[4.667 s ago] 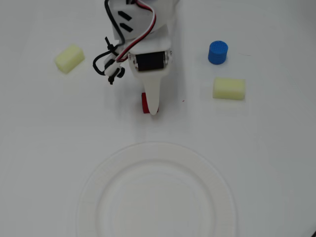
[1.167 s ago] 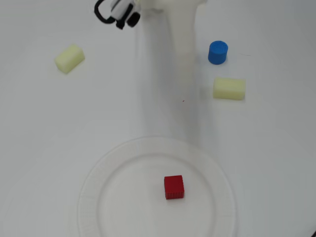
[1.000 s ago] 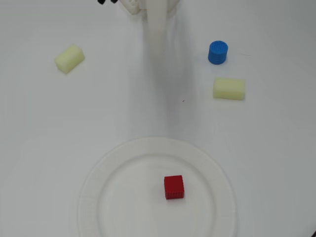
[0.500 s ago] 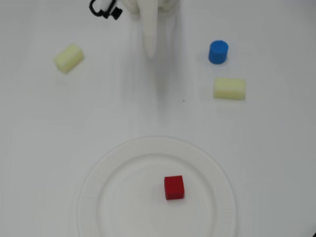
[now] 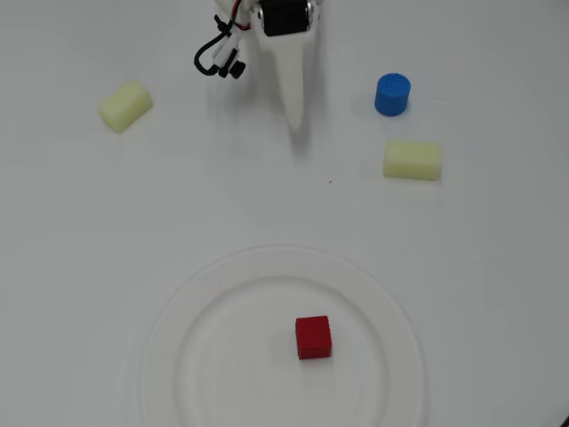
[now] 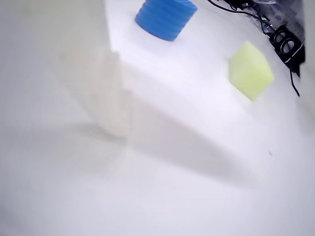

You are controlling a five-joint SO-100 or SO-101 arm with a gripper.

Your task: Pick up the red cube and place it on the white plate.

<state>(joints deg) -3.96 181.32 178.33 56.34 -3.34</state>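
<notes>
Red cube (image 5: 313,337): bright red, finely textured. White plate (image 5: 178,347): white, ribbed rim. Cylinder (image 5: 392,94): blue, ridged. Two blocks (image 5: 124,105) (image 5: 412,159): pale yellow. Gripper (image 5: 295,114): white.

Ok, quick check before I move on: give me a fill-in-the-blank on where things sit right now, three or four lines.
1. In the overhead view, the small red textured cube rests on the large round white ____.
2. The blue ribbed cylinder stands on the white table, just above a pale ____ foam block.
3. The number of pale foam blocks on the table in the overhead view is ____.
4. The white gripper holds ____.

Missing words: plate; yellow; two; nothing
</notes>
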